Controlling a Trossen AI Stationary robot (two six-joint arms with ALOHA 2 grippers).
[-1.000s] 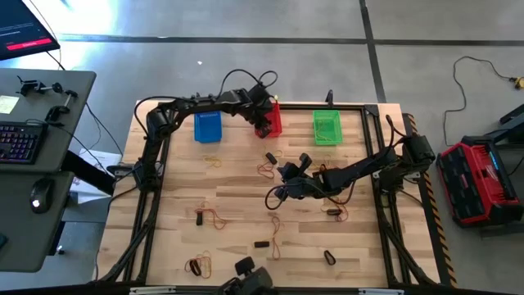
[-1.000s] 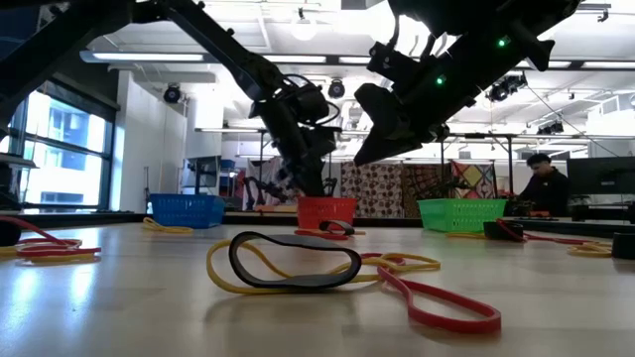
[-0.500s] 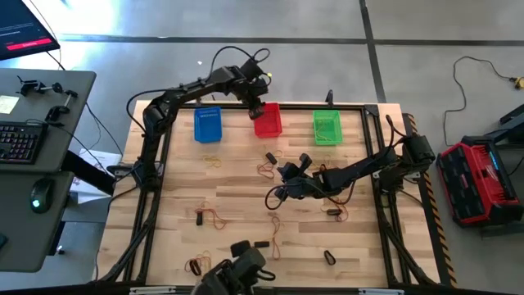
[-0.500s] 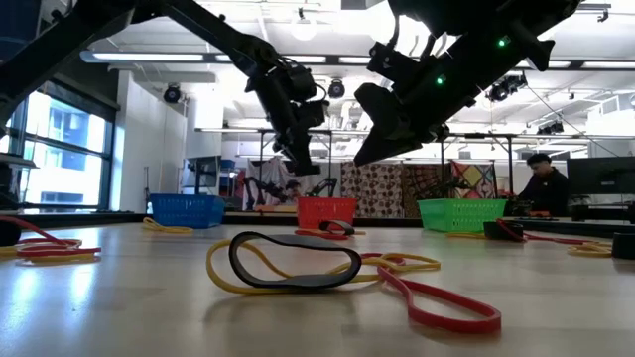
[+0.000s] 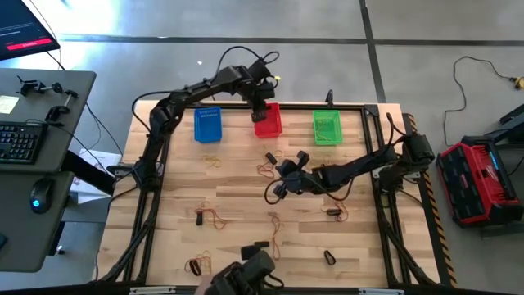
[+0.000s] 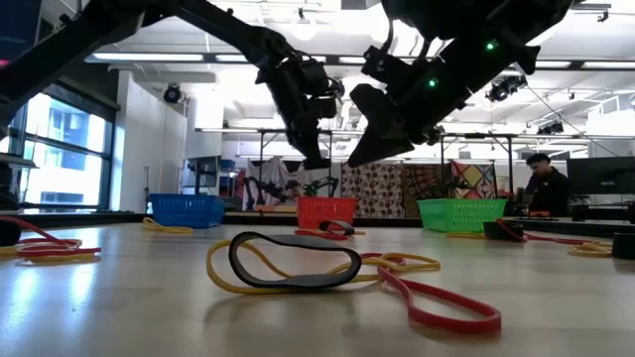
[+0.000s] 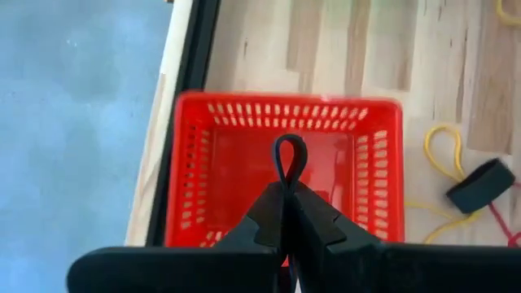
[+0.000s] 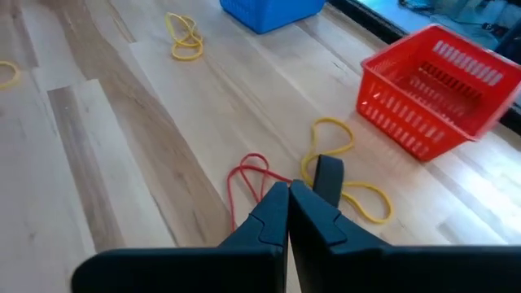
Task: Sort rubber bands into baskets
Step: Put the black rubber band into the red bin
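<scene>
1. A thin black rubber band (image 7: pixel 289 160) sticks up as a small loop from the left gripper (image 7: pixel 286 195), whose fingers are pressed together on it; only the left wrist view shows this loop.
2. That gripper (image 5: pixel 260 112) hangs over the red basket (image 5: pixel 268 120), at the far edge of the table (image 5: pixel 237 197). The low view shows it raised well above the basket's rim (image 6: pixel 326 203).
3. Through the left wrist view the red basket (image 7: pixel 195 163) shows its mesh walls and floor; nothing else can be made out inside.
4. The right gripper (image 5: pixel 274 191) is closed with nothing between its fingers, held over the middle of the table. In its wrist view the tips (image 8: pixel 288 195) point at a red band (image 8: pixel 248 183), a yellow band (image 8: pixel 342 191) and a thick black band (image 8: pixel 328 175) lying together.
5. The blue basket (image 5: pixel 207 125) and green basket (image 5: pixel 327 127) stand either side of the red one; their contents cannot be told.
6. Other bands lie scattered on the table. The low view shows a black loop (image 6: pixel 295 261) on a yellow one (image 6: pixel 223 273) with a red one (image 6: pixel 437 302) beside.
</scene>
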